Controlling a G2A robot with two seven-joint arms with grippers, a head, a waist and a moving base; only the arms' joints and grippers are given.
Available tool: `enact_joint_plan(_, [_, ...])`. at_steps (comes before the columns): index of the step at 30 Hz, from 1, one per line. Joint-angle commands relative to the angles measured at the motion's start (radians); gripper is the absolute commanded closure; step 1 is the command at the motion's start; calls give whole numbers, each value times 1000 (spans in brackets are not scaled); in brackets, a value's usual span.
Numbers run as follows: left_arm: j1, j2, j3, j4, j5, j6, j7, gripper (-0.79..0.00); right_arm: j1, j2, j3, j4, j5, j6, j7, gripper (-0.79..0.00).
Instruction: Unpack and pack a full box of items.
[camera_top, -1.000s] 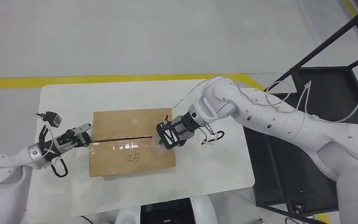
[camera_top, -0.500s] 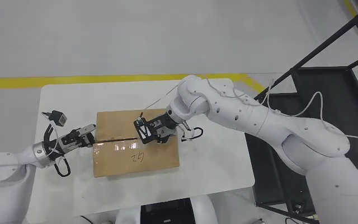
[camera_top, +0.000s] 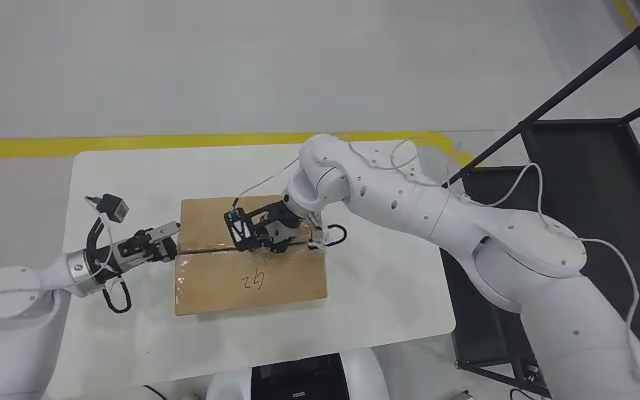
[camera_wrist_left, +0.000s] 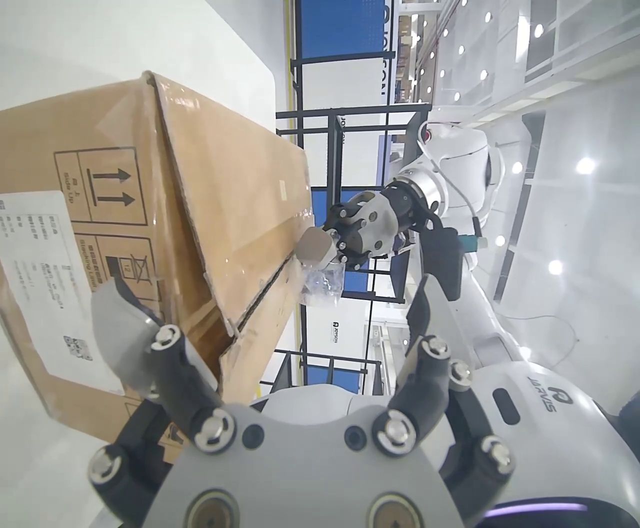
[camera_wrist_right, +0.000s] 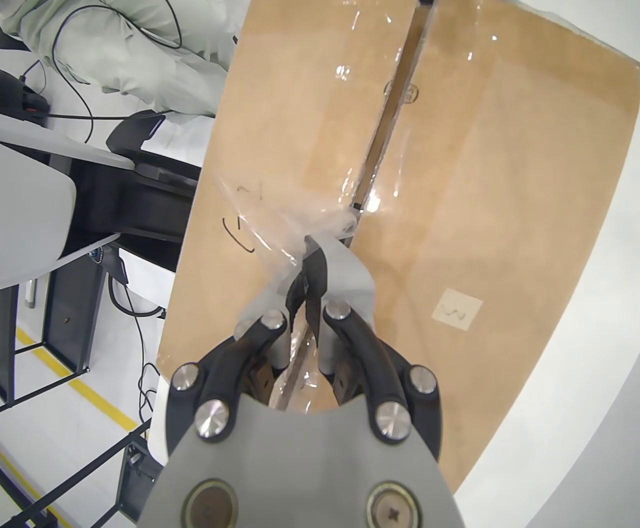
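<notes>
As right gripper (camera_wrist_right: 312, 255) drags tape (camera_wrist_right: 270, 220) farther across box (camera_top: 250, 285) | clenched on tape | left gripper (camera_top: 168, 238) released

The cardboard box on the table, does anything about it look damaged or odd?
Yes. Clear tape is crumpled into a wad over the top seam of the box, pinched in the right hand instead of lying flat. At the end by the open left hand, the flap edges look ragged and gape slightly.

Right arm (camera_top: 440, 205): glossy white shells, loose white cables (camera_top: 520, 178). Left gripper (camera_wrist_left: 270, 305): black linkages, silver screws, grey pads (camera_wrist_left: 117, 325), possibly rubber.
</notes>
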Motion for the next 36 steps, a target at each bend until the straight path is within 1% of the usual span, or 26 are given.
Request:
enact_joint_plan(1, [3,1,-3,-2,-1,0,0,-785,0,-12,0,16,-2,0,2,0])
enact_joint_plan(6, [9,3,-6,-8,-2,2,3,-785,5,-33,0,29,1,0,-17,0])
enact_joint_plan(10, [13,4,-7,-10,-4,3,2,-785,10,-23,0,-13,-3,0,-51,0])
enact_joint_plan(12, [12,4,-4,-7,-2,4,2,-785,13,-9,0,-33,-3,0,-82,0])
enact_joint_plan(16, [9,5,2,-5,-4,5,1,-785,18,28,0,-90,-20,0,-186,0])
enact_joint_plan(24, [5,7,5,1,-3,5,0,-785,2,116,0,-179,-131,0,-400,0])
enact_joint_plan(29, [2,8,8,5,-5,3,-4,-785,-3,159,0,-213,-208,0,-514,0])
enact_joint_plan(32, [0,9,10,8,-6,4,-4,-785,-14,171,0,-209,-249,0,-533,0])
enact_joint_plan(36, [0,10,8,10,-8,1,-5,-785,-28,160,0,-176,-253,0,-536,0])
